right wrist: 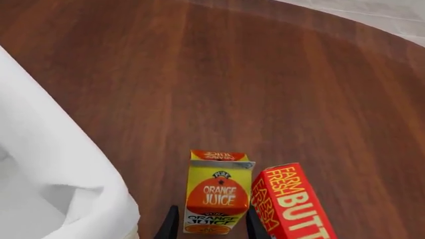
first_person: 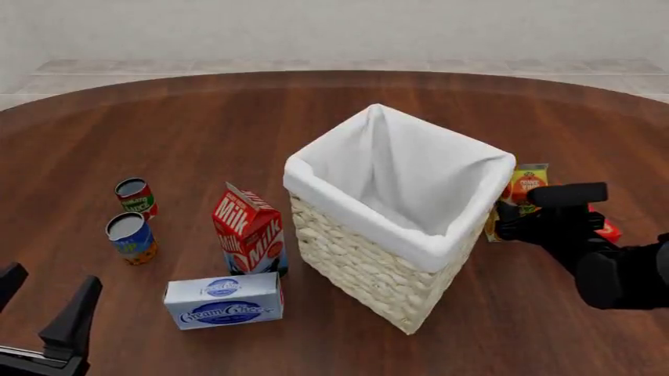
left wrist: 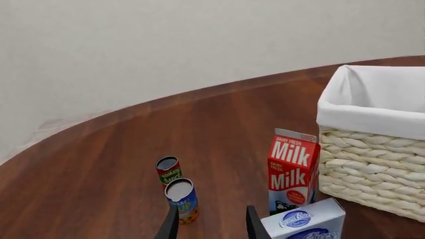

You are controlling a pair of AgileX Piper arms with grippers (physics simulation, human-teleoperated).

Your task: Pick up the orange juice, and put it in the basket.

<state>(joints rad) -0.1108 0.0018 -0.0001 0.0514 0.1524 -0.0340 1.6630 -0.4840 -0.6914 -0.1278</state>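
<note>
Low beside the basket, right fingers straddle the upright orange juice; left fingers are spread.

I see the basket mid-table, with the orange juice just right of it and the butter box beside that. Left of the basket stands the milk carton, the cream cheese box before it, and two cans farther left.
</note>
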